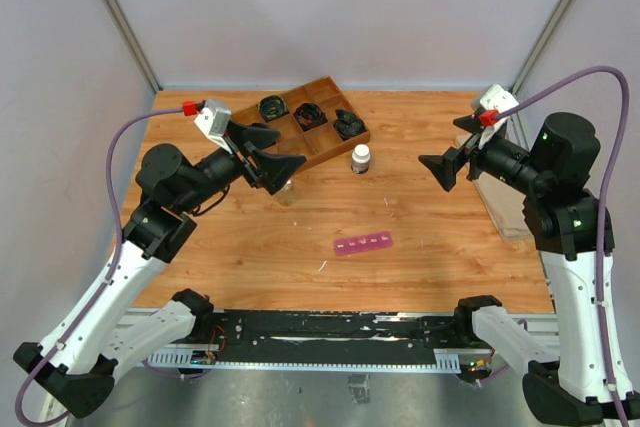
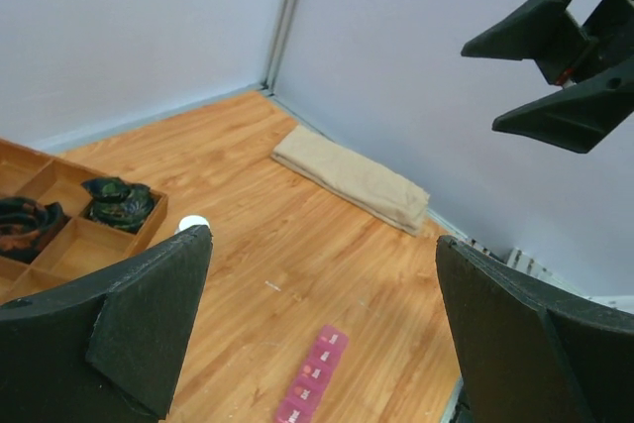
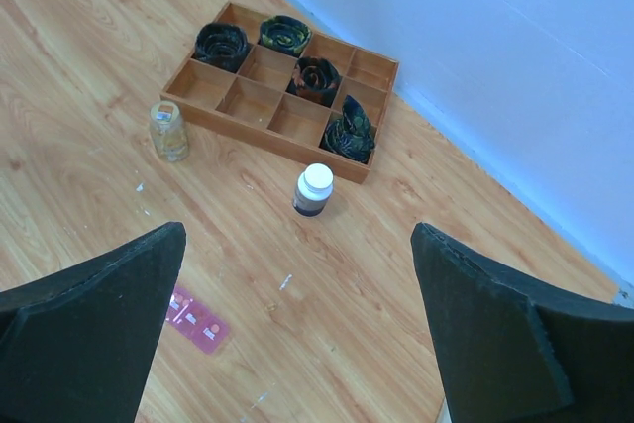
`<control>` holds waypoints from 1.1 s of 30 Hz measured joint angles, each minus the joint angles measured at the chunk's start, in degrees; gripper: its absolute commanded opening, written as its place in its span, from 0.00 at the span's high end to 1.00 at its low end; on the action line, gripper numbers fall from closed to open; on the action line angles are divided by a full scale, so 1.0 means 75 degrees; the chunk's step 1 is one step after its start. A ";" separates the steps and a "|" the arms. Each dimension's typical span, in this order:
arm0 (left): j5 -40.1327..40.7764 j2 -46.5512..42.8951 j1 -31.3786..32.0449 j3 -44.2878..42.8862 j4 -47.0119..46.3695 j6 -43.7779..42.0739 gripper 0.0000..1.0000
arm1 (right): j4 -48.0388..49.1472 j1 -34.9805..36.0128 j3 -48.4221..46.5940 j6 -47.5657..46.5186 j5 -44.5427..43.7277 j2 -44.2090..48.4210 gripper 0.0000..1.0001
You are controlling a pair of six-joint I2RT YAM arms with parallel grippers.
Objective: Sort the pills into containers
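The pink compartment strip point(image 1: 363, 243) lies flat on the wooden table in front of centre. It also shows in the left wrist view point(image 2: 312, 378) and the right wrist view point(image 3: 198, 320). A small clear glass jar point(image 1: 287, 190) with tan-yellowish contents stands just under my left gripper point(image 1: 275, 159); single pills are too small to make out. My left gripper is open, empty and held above the table. My right gripper point(image 1: 447, 169) is open and empty, raised at the right. Both wrist views show wide-apart jaws with nothing between them.
A brown wooden divided tray point(image 1: 330, 151) with black coiled items sits at the back. A white-capped bottle point(image 1: 360, 158) stands just in front of it. A folded beige cloth point(image 2: 352, 177) lies along the right wall. Tiny specks dot the table.
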State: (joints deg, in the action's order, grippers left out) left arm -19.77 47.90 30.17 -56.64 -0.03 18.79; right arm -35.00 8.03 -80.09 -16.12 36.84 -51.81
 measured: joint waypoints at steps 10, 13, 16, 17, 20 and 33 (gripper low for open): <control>-0.0291 -0.0227 0.0000 -0.0329 0.0181 0.0254 0.01 | 0.0009 -0.0160 -0.0050 0.1445 -0.0498 0.0251 0.02; -0.0332 -0.0364 0.0000 -0.0329 0.0321 0.0303 0.01 | 0.0009 -0.0160 -0.0050 0.1754 -0.0487 0.0309 0.02; -0.0364 -0.0533 0.0000 -0.0326 0.0431 0.0344 0.01 | 0.0009 -0.0160 -0.0050 0.1973 -0.0452 0.0376 0.02; -0.0388 -0.0635 0.0000 -0.0318 0.0443 0.0364 0.01 | 0.0009 -0.0160 -0.0050 0.2014 -0.0455 0.0396 0.02; -0.0425 -0.0813 0.0000 -0.0286 0.0449 0.0370 0.01 | 0.0000 -0.0198 -0.0055 0.2124 -0.0481 0.0440 0.02; -0.0484 -0.1107 0.0000 0.0382 0.0391 0.0335 0.01 | 0.0000 -0.0501 -0.0114 0.2066 -0.0490 0.0472 0.02</control>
State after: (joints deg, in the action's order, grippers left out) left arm -23.40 39.59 30.17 -53.78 2.90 21.30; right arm -35.00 4.27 -80.95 -0.62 33.17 -48.27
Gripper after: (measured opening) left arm 0.992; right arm 0.984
